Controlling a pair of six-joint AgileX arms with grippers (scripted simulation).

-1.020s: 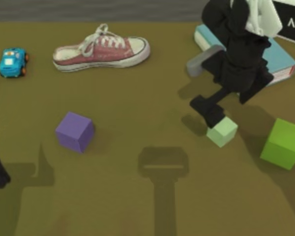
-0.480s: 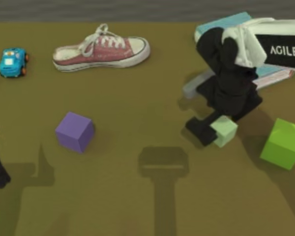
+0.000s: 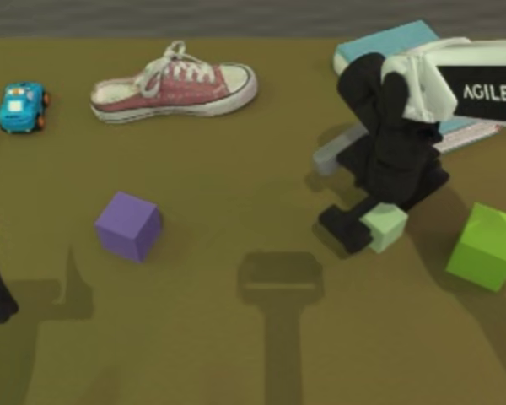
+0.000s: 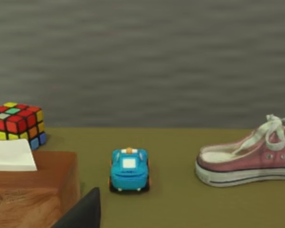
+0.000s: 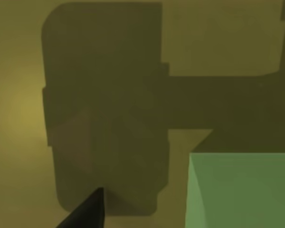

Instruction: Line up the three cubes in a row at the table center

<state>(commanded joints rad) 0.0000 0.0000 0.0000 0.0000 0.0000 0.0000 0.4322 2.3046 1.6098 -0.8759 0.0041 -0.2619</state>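
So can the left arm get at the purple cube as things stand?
Probably yes: the purple cube sits alone on bare table, nothing beside it, and the left arm is parked at the left edge.

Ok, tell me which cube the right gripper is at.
The pale mint cube: the right gripper is down on it, while the lime cube and purple cube sit apart.

open table (image 3: 236, 354) between cubes

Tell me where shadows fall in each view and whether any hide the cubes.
Top view: arm shadows darken the table at centre, none on the purple cube. Right wrist view: a broad shadow lies beside the mint-green cube. Left wrist view: evenly lit, no cubes visible but the Rubik's cube.
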